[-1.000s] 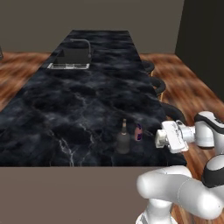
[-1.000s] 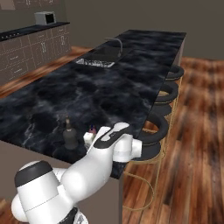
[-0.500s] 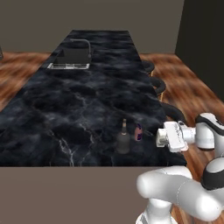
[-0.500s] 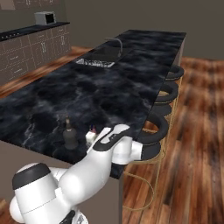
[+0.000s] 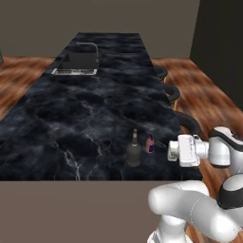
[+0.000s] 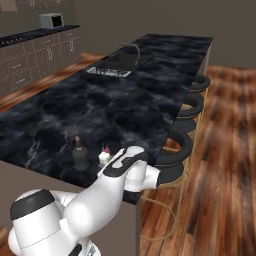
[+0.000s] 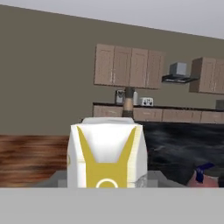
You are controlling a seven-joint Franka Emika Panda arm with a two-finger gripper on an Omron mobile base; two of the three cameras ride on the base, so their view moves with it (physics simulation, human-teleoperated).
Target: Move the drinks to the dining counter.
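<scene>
Since the gripper (image 5: pixel 172 151) grips the carton (image 7: pixel 105 154) lower right, just beside the can (image 5: pixel 150 143) and bottle (image 5: pixel 134 151), a sloppy set-down on the bench (image 5: pixel 95 104) could topple them.

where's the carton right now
The carton fills the centre of the hand view, close before the hand. In the right base view it shows as a white patch beside the can, right of the bottle.
</scene>
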